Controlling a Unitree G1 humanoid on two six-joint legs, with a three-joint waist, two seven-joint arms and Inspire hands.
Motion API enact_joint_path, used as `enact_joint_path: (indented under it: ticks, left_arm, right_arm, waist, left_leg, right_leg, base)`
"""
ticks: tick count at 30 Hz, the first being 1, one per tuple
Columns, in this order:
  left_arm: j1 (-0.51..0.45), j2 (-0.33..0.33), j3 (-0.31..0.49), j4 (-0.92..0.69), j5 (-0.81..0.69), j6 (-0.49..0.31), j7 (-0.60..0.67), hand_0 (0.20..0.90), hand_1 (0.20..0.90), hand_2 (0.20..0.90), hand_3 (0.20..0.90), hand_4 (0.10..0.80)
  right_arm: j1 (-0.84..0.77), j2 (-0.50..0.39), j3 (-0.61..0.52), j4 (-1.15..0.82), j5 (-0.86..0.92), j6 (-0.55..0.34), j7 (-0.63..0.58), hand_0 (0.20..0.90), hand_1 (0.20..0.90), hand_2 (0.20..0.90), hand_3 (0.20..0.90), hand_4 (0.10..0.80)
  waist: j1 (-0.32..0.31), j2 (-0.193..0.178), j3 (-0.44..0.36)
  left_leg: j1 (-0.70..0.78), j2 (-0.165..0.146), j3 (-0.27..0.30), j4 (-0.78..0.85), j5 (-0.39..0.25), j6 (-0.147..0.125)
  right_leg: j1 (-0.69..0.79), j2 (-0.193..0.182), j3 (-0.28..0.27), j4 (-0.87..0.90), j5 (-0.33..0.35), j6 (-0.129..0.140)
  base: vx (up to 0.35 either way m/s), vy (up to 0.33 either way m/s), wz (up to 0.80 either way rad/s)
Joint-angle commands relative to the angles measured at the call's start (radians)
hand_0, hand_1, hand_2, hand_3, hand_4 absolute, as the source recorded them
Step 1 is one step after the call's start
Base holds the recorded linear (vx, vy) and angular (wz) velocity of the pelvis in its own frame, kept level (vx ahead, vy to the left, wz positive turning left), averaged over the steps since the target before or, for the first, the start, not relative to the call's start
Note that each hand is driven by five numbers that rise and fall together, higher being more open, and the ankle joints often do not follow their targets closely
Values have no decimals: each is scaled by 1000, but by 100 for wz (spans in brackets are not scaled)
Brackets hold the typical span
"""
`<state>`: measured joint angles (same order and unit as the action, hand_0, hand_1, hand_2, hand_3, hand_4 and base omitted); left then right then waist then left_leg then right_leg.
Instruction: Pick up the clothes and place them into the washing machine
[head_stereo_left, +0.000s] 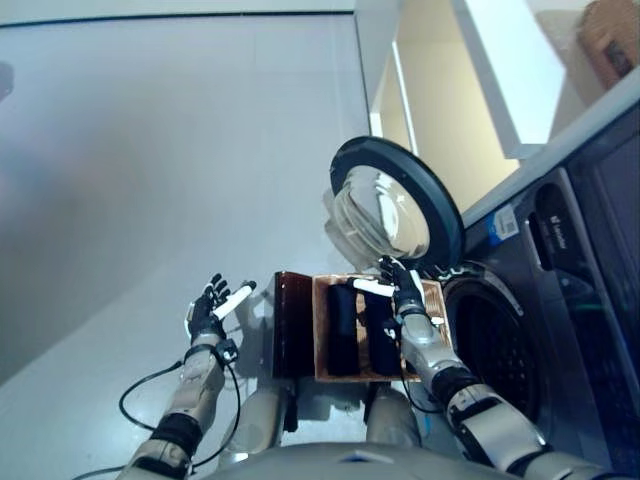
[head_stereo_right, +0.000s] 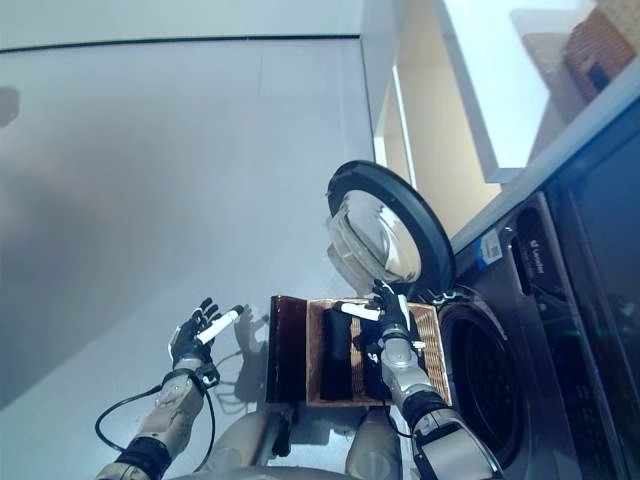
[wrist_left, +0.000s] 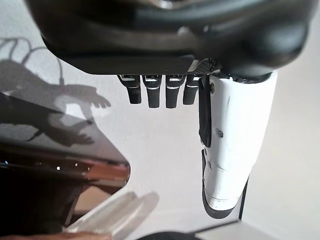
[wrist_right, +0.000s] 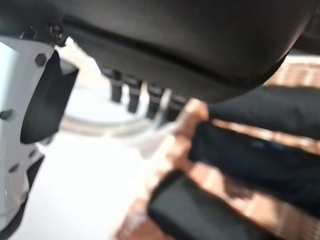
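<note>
Three dark rolled clothes (head_stereo_left: 343, 325) (wrist_right: 240, 150) lie side by side in a brown woven basket (head_stereo_left: 323, 335) in front of the washing machine (head_stereo_left: 560, 300). The machine's round door (head_stereo_left: 395, 205) stands swung open, and its dark drum opening (head_stereo_left: 490, 345) shows to the right of the basket. My right hand (head_stereo_left: 403, 290) hovers over the basket's far right part, fingers straight, holding nothing. My left hand (head_stereo_left: 212, 310) hangs open over the bare floor to the left of the basket, well apart from it.
A dark brown panel (head_stereo_left: 292, 322) adjoins the basket's left side. Pale grey floor (head_stereo_left: 150, 180) spreads to the left and beyond. A white cabinet edge (head_stereo_left: 510, 70) stands past the machine.
</note>
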<state>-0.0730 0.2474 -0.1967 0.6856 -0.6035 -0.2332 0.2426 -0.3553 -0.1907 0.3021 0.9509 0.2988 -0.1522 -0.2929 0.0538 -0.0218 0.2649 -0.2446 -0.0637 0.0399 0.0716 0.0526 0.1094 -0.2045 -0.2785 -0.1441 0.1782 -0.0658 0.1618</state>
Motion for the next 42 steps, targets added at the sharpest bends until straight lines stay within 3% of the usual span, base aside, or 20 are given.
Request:
enact_joint_path:
  ticks: [1, 3, 6, 10, 15, 17, 19, 25, 29, 42]
  left_arm:
    - [-33, 1, 24, -108, 2, -85, 10, 900, 900, 900, 900, 800]
    - [-33, -9, 25, -105, -4, -87, 19, 900, 900, 900, 900, 800]
    - [-36, -10, 28, -110, -7, -92, 27, 900, 900, 900, 900, 800]
    - [-26, -13, 25, -135, -9, -95, 26, 900, 900, 900, 900, 800]
    - [-48, -16, 30, -128, 18, -97, 39, 900, 900, 900, 900, 800]
    - [-77, -14, 33, -132, 26, -102, 51, 900, 900, 900, 900, 800]
    - [-95, -12, 29, -127, 28, -105, 50, 900, 900, 900, 900, 800]
    - [-106, -7, 9, -187, 48, -120, 57, 900, 900, 900, 900, 800]
    - [-109, 2, -5, -205, 50, -122, 51, 900, 900, 900, 900, 800]
    - [-114, -13, 16, -178, 45, -126, 83, 900, 900, 900, 900, 800]
  right_arm:
    - [-96, -62, -43, -92, -50, -75, -67, 900, 900, 900, 900, 800]
    - [-105, -66, -44, -97, -63, -80, -93, 900, 900, 900, 900, 800]
    - [-120, -68, -38, -86, -72, -80, -107, 900, 900, 900, 900, 800]
    - [-136, -71, -32, -77, -82, -84, -112, 900, 900, 900, 900, 800]
    - [-135, -93, -24, -126, -206, -53, -173, 900, 900, 900, 900, 800]
    - [-125, -107, -40, -134, -246, -41, -207, 900, 900, 900, 900, 800]
    - [-117, -119, -48, -127, -273, -29, -222, 900, 900, 900, 900, 800]
    - [-143, -131, -16, 6, -371, 18, -246, 900, 900, 900, 900, 800]
    - [-171, -139, -47, 104, -358, 24, -289, 900, 900, 900, 900, 800]
    - [-149, -152, -49, -21, -394, 16, -319, 900, 900, 900, 900, 800]
  waist:
    - [9, -16, 19]
    - [8, -14, 30]
    - [14, -13, 43]
    - [32, -15, 57]
    - [-6, 13, 66]
    - [-29, 15, 67]
    - [-61, 15, 61]
    - [-53, 33, 95]
    - [-44, 53, 100]
    - [-76, 64, 127]
  left_leg:
    - [-17, 90, -5, 159, -120, -128]
    - [-46, 110, -19, 154, -100, -139]
    - [-63, 113, -39, 162, -95, -144]
    - [-75, 93, -165, 156, -93, -170]
    - [-73, 109, -107, 84, -48, -169]
    - [-96, 127, -31, 84, -36, -172]
    - [-97, 166, 86, 97, -32, -179]
    - [-136, 164, 64, 183, -79, -161]
    - [-178, 151, 67, 201, -82, -155]
    - [-340, 184, 53, 431, -178, -154]
  right_leg:
    - [16, -1, -20, -97, 197, 17]
    - [-1, 20, -19, -95, 188, 6]
    - [-22, 33, -8, -87, 185, -1]
    - [-37, 48, 19, -84, 180, -8]
    - [-83, 41, 12, -62, 175, -9]
    - [-96, 23, -10, -68, 185, -4]
    - [-102, 5, -29, -70, 186, 0]
    - [-129, 7, 17, -56, 200, -1]
    - [-160, -8, 13, -52, 206, 1]
    - [-350, 19, 52, 168, 119, -31]
  base:
    - [-54, -122, 2]
    - [-77, -133, -12]
    - [-56, -78, -7]
    - [-29, -45, -20]
    - [-76, 61, -1]
    - [-71, 24, 9]
    - [-34, 48, 35]
    - [-19, 50, -2]
    - [-39, 45, -15]
    - [-63, -7, -2]
